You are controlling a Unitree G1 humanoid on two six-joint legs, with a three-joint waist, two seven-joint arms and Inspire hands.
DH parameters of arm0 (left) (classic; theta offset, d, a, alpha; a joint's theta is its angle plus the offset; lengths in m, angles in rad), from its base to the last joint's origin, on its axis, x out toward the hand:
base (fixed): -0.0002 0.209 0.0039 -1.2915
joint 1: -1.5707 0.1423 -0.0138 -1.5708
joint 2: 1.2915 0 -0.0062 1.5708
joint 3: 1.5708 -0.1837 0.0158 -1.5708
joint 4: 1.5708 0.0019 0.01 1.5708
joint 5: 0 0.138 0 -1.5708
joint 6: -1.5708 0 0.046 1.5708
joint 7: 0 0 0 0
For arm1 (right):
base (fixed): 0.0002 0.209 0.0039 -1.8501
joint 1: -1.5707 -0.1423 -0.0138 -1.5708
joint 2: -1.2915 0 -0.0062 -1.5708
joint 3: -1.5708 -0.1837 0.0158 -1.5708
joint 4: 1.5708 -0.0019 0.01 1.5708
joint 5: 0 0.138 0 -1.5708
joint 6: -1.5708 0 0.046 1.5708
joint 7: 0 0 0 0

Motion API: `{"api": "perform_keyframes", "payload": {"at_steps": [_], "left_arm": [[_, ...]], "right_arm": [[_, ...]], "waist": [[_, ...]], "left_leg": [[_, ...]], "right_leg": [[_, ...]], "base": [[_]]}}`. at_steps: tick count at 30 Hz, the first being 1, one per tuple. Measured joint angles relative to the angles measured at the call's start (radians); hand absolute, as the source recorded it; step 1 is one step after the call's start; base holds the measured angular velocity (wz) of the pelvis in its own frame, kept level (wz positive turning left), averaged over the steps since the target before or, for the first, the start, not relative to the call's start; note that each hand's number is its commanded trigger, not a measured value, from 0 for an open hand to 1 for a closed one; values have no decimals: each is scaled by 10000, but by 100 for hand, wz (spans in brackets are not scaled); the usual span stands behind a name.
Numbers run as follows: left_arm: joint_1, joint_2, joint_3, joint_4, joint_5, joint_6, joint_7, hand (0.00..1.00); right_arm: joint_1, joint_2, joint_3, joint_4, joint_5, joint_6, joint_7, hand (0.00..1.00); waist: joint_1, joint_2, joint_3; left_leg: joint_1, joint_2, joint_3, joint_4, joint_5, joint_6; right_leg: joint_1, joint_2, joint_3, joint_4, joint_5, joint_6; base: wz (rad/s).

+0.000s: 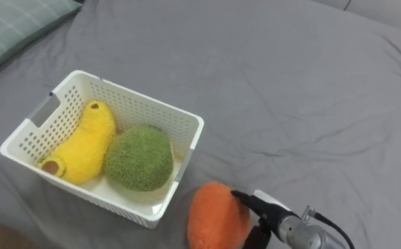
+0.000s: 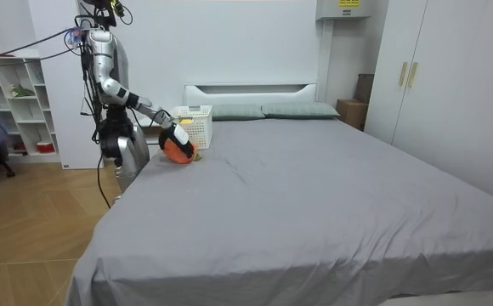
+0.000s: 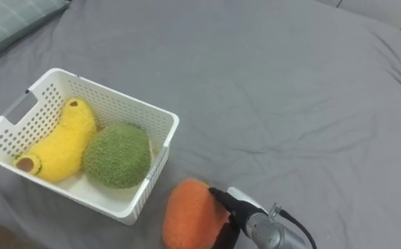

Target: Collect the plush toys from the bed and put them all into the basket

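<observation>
An orange plush toy [image 1: 214, 216] lies on the grey bed near its front edge; my open right hand is at the toy's right side. To its left stands a white slotted basket [image 1: 180, 124] with a yellow plush banana [image 1: 86, 142] and a green round plush [image 1: 140, 158] inside. The room view shows me standing at the bed's side by the basket [image 2: 194, 126], right arm stretched over the sheet to the orange toy [image 2: 177, 149].
A green checked pillow [image 1: 14, 24] lies at the far left beyond the basket. Wide grey sheet [image 1: 304, 90] stretches to the right and far side. Two pillows rest by the headboard [image 2: 251, 88] in the room view.
</observation>
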Motion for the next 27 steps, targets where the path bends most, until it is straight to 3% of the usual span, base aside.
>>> {"api": "perform_keyframes", "payload": {"at_steps": [3, 11, 21, 27], "left_arm": [[86, -94, -2, -1, 71, -36, -1, 0], [317, -230, -12, -320, 216, -167, 240, 0], [318, -496, -53, -410, 218, 9, 239, 0], [322, -510, -82, -413, 212, 39, 239, 0]], "right_arm": [[-227, 240, -19, 225, -569, -12, -453, 0], [-665, 501, -11, 541, -332, -306, -1513, 0], [-1104, 529, 52, 1547, 557, -414, -2712, 0], [-1106, 524, 96, 1729, 989, -450, -3067, 0]], "waist": [[78, 63, 52], [477, 234, 162], [530, 533, 113], [522, 599, 52]], "left_leg": [[-77, 0, -16, 11, -15, -14], [-196, 0, -22, 61, -12, -14], [-368, -27, -227, 188, -2, -27], [-386, -28, -252, 204, 5, -39]], "right_leg": [[-51, 3, -65, -1, 0, 0], [-168, -5, -90, -4, 0, 0], [-257, -17, -254, -8, 1, -1], [-251, -20, -339, -7, 2, -3]], "base": [[0], [0], [6], [0]]}}
